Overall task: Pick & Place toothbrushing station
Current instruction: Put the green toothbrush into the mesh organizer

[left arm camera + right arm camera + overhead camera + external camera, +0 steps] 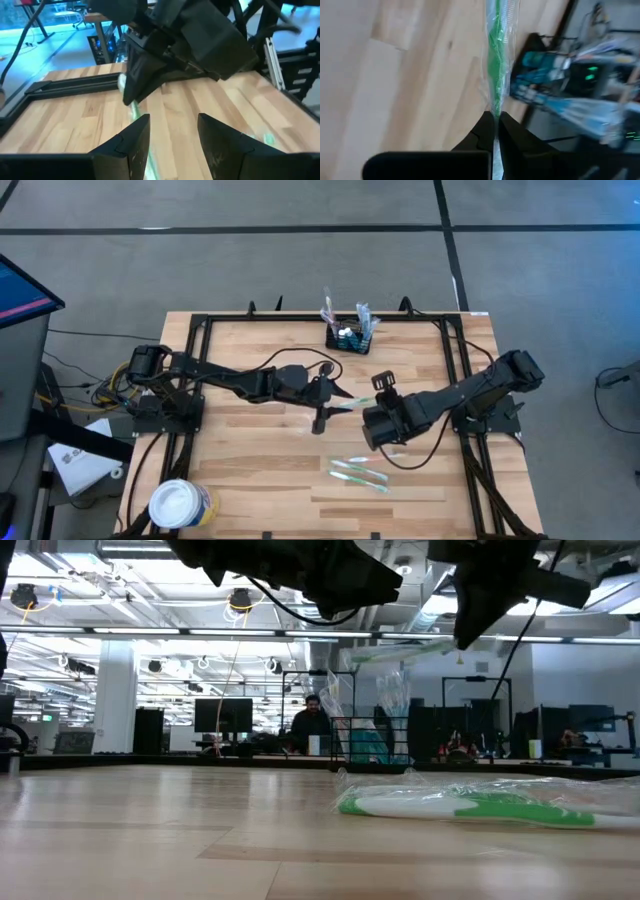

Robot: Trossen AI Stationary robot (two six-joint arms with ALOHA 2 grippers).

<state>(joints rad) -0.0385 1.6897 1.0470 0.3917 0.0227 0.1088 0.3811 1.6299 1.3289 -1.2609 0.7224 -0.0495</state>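
High view: caddy (351, 337) holds wrapped brushes; right claw (372, 402) pinches toothbrush (352, 401) (left claw (320, 423) spread).

We see the small black rectangular wire-mesh toothbrushing station (351, 337) standing upright near the far edge of the wooden desk (250, 470), just inside the black frame rail and about midway along it. Clear-wrapped items stick up out of its compartments, rising well above its rim, and something white and teal sits inside. In the low view the caddy (368, 744) stands far back on the desk, its mesh walls showing the wrapped contents.
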